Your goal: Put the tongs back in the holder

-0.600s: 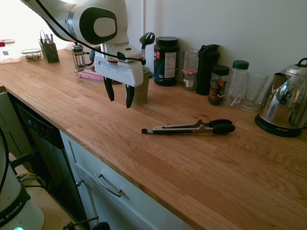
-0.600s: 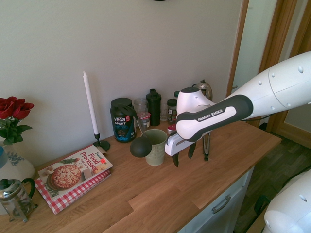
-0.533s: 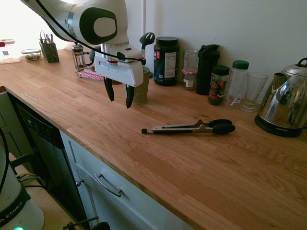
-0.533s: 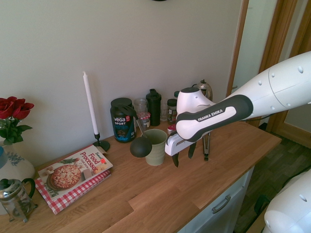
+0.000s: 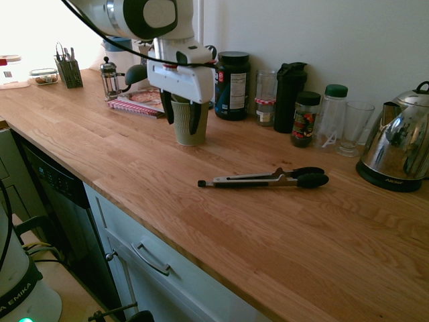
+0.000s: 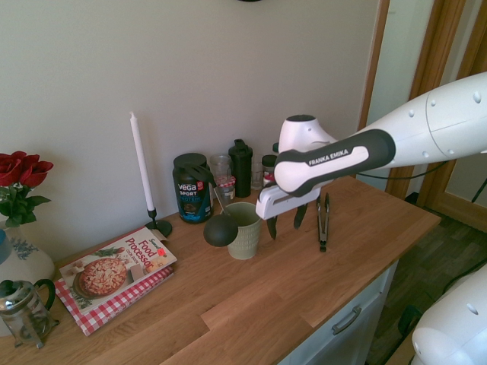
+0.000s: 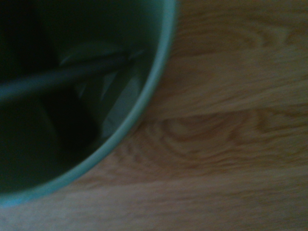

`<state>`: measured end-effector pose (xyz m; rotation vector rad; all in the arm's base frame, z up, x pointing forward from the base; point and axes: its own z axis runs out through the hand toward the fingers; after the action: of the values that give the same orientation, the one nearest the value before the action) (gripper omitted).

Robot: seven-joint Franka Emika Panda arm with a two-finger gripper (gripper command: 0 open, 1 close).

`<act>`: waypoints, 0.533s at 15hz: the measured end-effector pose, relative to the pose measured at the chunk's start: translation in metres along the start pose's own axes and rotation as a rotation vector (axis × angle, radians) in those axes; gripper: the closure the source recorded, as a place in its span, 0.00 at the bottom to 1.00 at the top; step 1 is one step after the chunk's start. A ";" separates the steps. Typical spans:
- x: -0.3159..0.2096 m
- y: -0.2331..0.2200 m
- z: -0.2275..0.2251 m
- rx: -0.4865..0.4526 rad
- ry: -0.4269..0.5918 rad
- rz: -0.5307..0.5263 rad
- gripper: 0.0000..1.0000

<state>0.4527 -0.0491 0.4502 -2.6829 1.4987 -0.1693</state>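
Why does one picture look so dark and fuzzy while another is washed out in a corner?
Wrist view: taken close above the green holder, so its rim and the countertop blur, and the inside is in shadow. First exterior view: strong light bleaches the top left corner; the kettle shows glare. Second exterior view: evenly lit, sharp.

Bright daylight; dim, seemingly blurred wrist view

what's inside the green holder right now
A black ladle leans out of the holder, its bowl hanging outside the rim; the wrist view shows a dark handle crossing inside. The rest of the inside is in shadow. The tongs lie on the counter.
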 end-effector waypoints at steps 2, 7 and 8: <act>0.047 0.016 -0.017 0.027 0.023 0.134 0.00; 0.152 0.068 -0.002 0.024 0.040 0.378 0.00; 0.164 0.077 0.008 0.019 0.039 0.402 0.00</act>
<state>0.4736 -0.2288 0.4447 -2.3113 1.9927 -0.2115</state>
